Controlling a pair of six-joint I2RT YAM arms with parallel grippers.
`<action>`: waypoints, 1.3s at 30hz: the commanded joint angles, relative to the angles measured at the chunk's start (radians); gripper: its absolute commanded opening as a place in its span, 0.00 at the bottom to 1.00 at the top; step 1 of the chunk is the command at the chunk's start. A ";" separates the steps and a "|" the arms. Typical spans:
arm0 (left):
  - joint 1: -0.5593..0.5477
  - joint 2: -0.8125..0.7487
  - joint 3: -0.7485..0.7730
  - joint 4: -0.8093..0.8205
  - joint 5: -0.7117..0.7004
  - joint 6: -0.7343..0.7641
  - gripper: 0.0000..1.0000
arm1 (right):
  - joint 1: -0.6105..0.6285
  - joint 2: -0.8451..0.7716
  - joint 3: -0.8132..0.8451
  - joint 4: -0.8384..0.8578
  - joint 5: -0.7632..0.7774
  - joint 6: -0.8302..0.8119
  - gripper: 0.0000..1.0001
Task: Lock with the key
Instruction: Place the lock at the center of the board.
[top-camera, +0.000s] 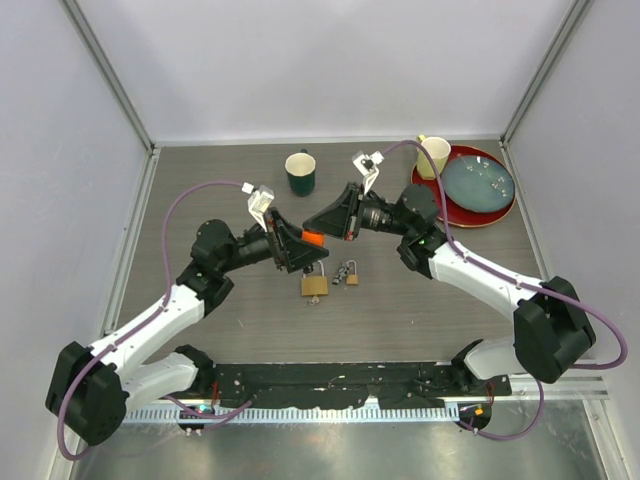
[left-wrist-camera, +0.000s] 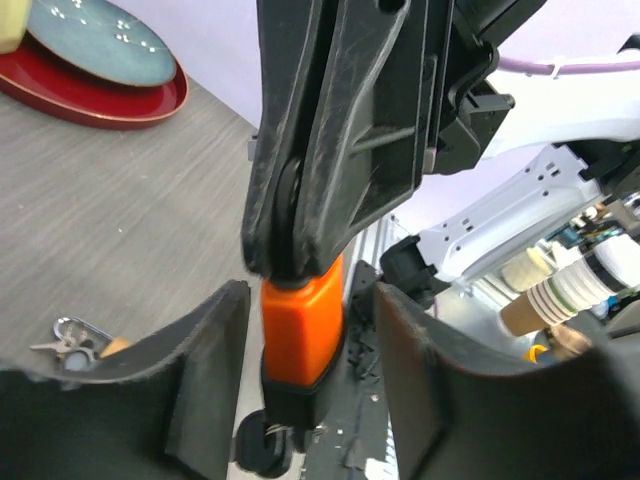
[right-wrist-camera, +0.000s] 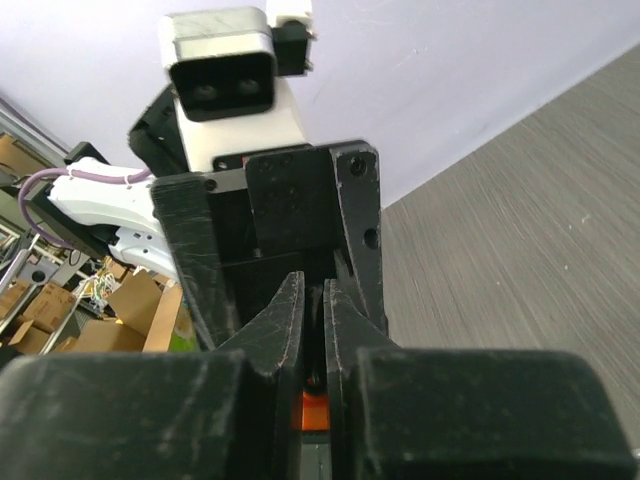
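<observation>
An orange padlock with a black base hangs in the air between my two grippers above the table's middle. My right gripper is shut on its top end; its fingers clamp it in the left wrist view. My left gripper is open, one finger on each side of the orange body, with a gap on both sides. A black round key head sits under the lock's base. In the right wrist view the gripper is nearly closed with orange showing between the fingers.
A brass padlock and a bunch of keys lie on the table just below the grippers. A dark green mug stands behind. A red tray with a blue plate and a yellow cup is at the back right.
</observation>
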 joint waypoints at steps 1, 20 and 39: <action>-0.002 -0.032 0.019 0.024 -0.053 0.044 0.70 | 0.012 -0.035 0.051 -0.056 0.023 -0.050 0.01; 0.005 -0.257 -0.171 -0.122 -0.122 0.089 0.95 | 0.005 -0.080 0.046 -0.060 0.048 -0.039 0.01; -0.008 -0.099 -0.216 0.160 -0.011 -0.028 0.81 | 0.005 -0.086 0.044 -0.040 0.052 -0.014 0.01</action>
